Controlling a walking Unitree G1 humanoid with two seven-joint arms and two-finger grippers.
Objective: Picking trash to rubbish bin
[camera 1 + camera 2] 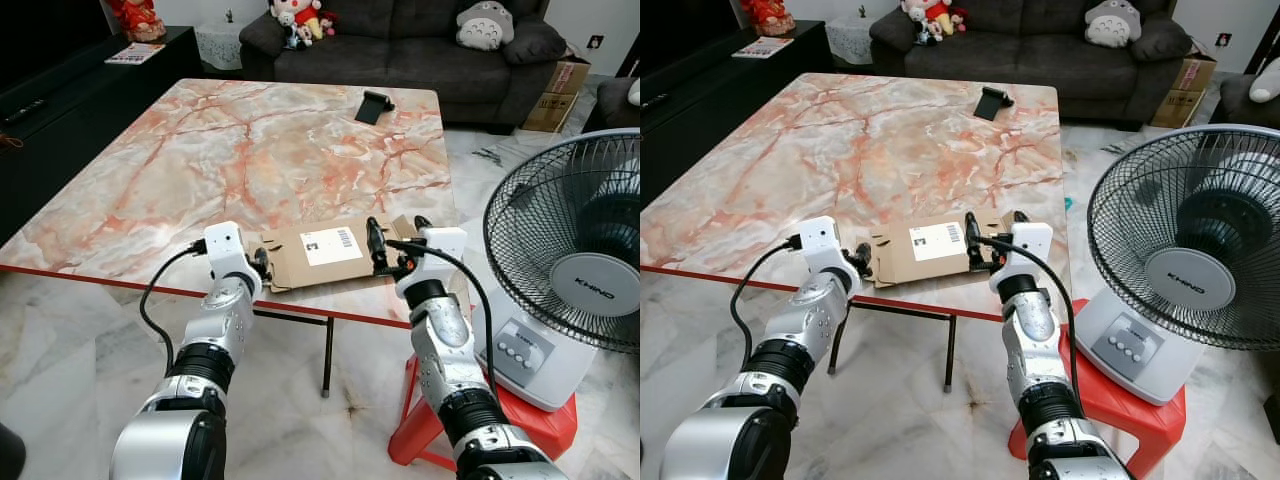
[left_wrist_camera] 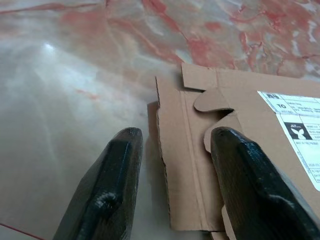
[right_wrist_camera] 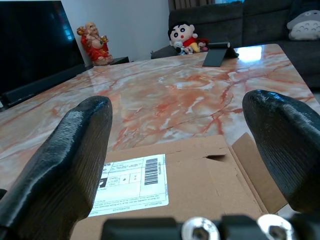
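A flattened brown cardboard box [image 1: 318, 257] with a white shipping label [image 1: 332, 245] lies on the marble table [image 1: 230, 150], close to its front edge. My left gripper [image 1: 262, 263] is at the cardboard's left edge and stands open. In the left wrist view the cardboard's edge [image 2: 172, 150] runs between the two fingers and one finger [image 2: 240, 165] is over the cardboard. My right gripper [image 1: 397, 238] is at the cardboard's right edge, open wide. In the right wrist view the cardboard [image 3: 200, 175] and label lie below and between its fingers [image 3: 75, 145].
A large standing fan [image 1: 580, 270] sits on a red stool [image 1: 425, 425] just right of the table. A black phone stand [image 1: 374, 106] is at the table's far side. A dark sofa [image 1: 400, 40] with plush toys is behind, a dark TV cabinet [image 1: 60, 110] on the left.
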